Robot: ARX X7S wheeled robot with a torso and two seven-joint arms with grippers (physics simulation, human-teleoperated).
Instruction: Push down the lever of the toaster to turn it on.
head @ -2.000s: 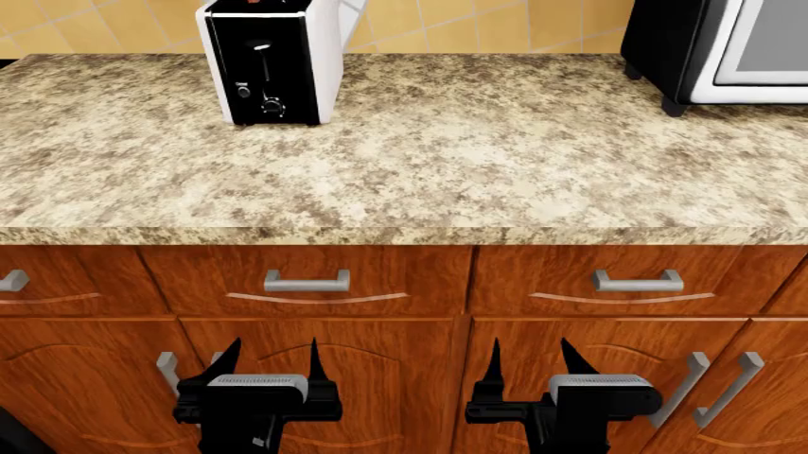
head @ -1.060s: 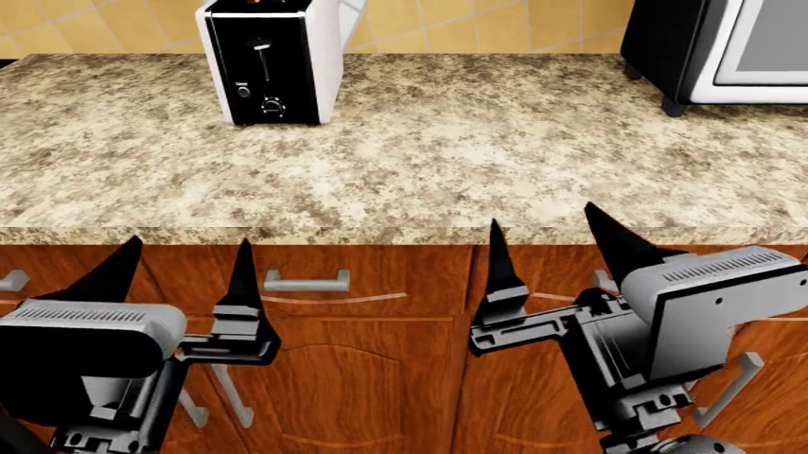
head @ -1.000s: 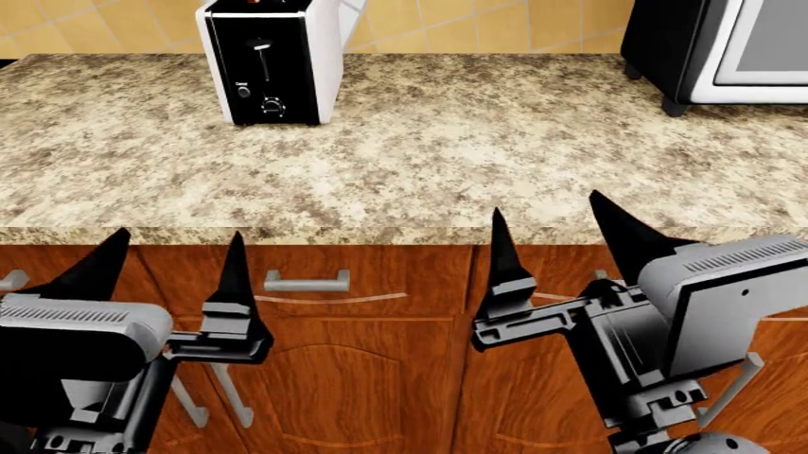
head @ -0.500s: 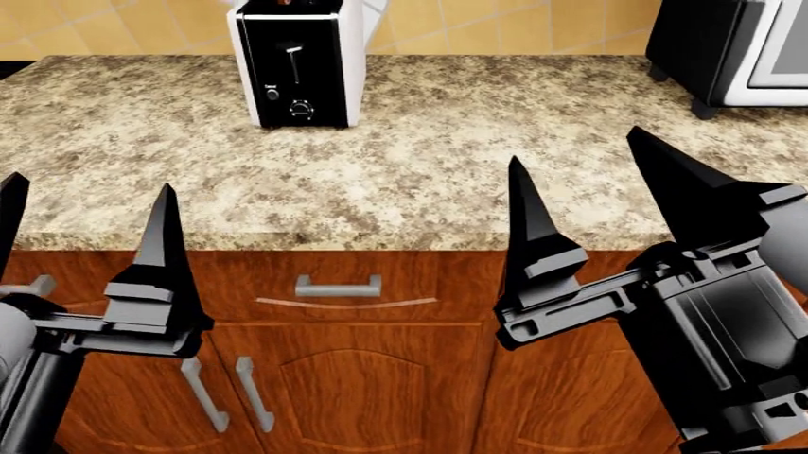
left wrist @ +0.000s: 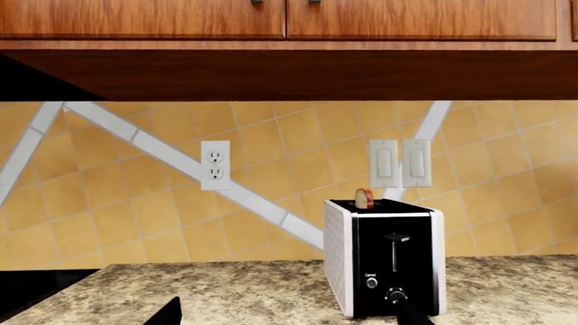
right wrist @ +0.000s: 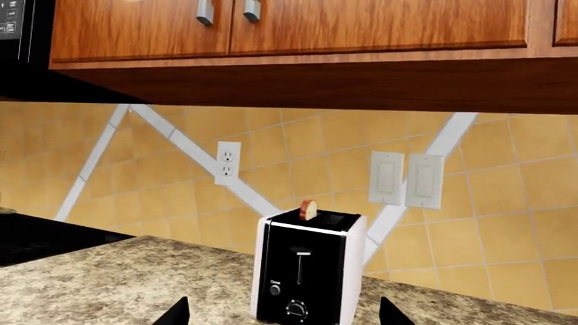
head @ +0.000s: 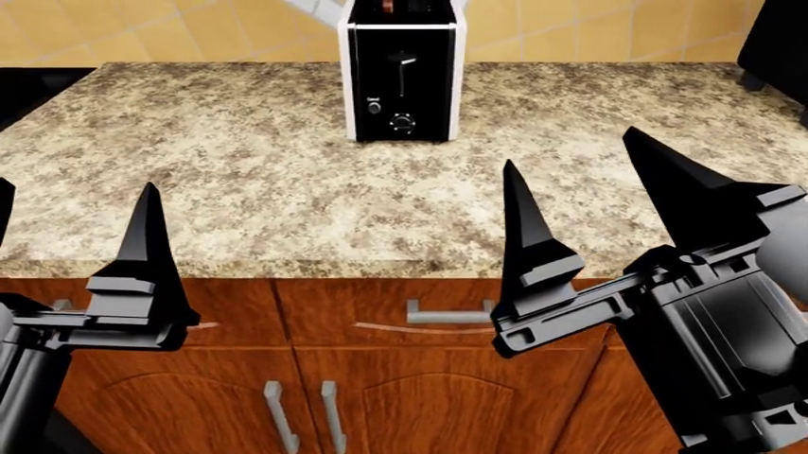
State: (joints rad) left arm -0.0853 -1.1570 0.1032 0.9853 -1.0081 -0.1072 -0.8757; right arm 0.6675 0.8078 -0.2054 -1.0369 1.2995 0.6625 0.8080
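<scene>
The toaster (head: 401, 71) stands upright at the back of the counter, black face toward me, white sides. Its lever (head: 404, 62) is a small black tab near the top of the vertical slot, above the button and dial. The toaster also shows in the left wrist view (left wrist: 388, 261) with its lever (left wrist: 396, 237), and in the right wrist view (right wrist: 307, 267) with its lever (right wrist: 304, 253). My left gripper (head: 74, 194) and right gripper (head: 569, 151) are open and empty, held at the counter's front edge, well short of the toaster.
A bread slice (left wrist: 364, 198) sticks out of the toaster's slot. The granite counter (head: 253, 180) has drawers and cabinet doors (head: 442, 317) below. A black appliance corner (head: 777, 47) sits at the back right. A wall outlet (left wrist: 215, 164), switches (left wrist: 397, 162) and upper cabinets lie behind.
Both grippers have risen from in front of the cabinet doors to the counter's edge. The head view has shifted left, so the toaster now sits near its centre.
</scene>
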